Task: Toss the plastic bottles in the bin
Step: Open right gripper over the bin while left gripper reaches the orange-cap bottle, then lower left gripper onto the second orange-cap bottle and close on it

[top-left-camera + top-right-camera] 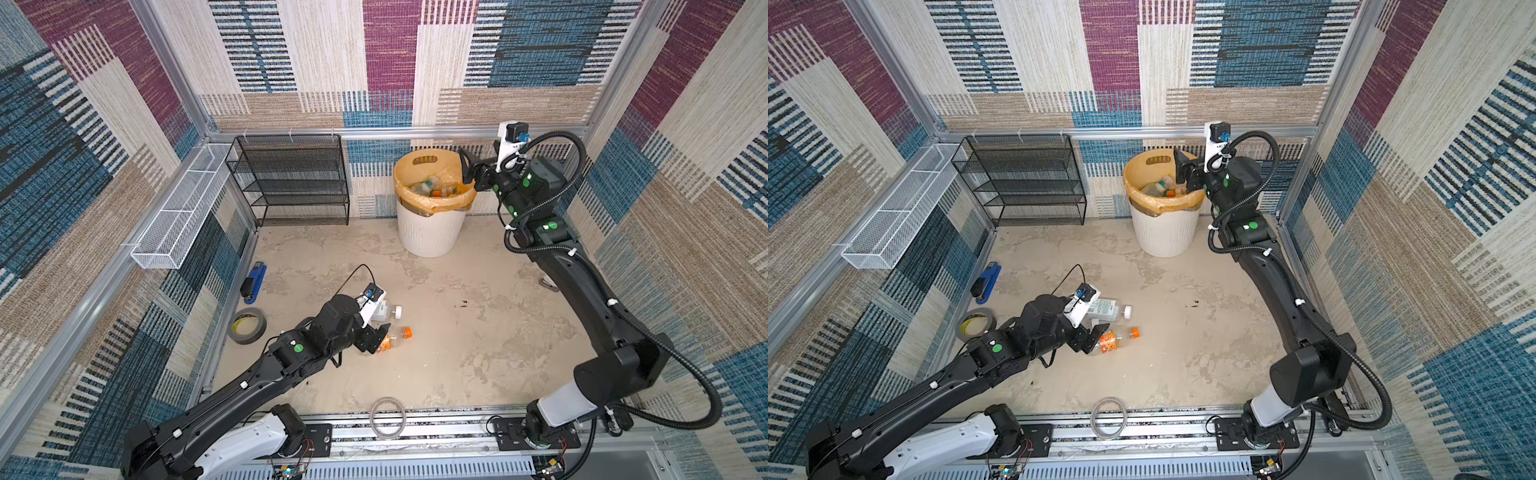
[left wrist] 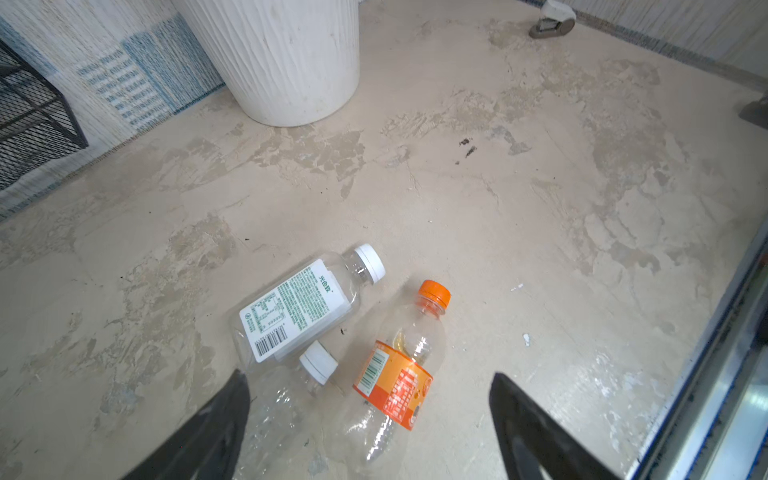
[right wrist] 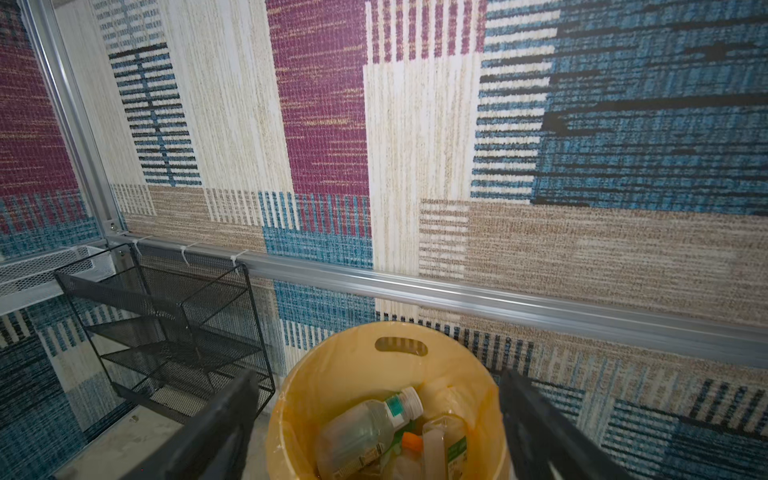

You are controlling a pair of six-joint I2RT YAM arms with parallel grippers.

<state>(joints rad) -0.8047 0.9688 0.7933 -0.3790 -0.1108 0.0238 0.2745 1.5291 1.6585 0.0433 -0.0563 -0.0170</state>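
Note:
Three plastic bottles lie together on the floor. One has a white label and white cap (image 2: 299,303) (image 1: 386,311) (image 1: 1108,309), one an orange label and orange cap (image 2: 395,374) (image 1: 395,337) (image 1: 1115,338), one is plain clear with a white cap (image 2: 282,407). My left gripper (image 2: 370,376) (image 1: 376,336) (image 1: 1094,338) hovers low over them, open, its fingers straddling the orange and clear bottles. The white ribbed bin (image 1: 430,224) (image 1: 1163,232) (image 2: 286,58) with its orange-yellow liner (image 3: 340,365) stands at the back and holds several bottles (image 3: 365,428) (image 1: 432,187). My right gripper (image 3: 377,374) (image 1: 467,166) (image 1: 1181,166) hangs open and empty above its rim.
A black mesh rack (image 1: 291,178) stands at the back left beside the bin. A white wire basket (image 1: 178,216) hangs on the left wall. A blue stapler (image 1: 254,282) and a grey tape roll (image 1: 246,326) lie by the left edge. A clear ring (image 1: 387,417) rests at the front rail.

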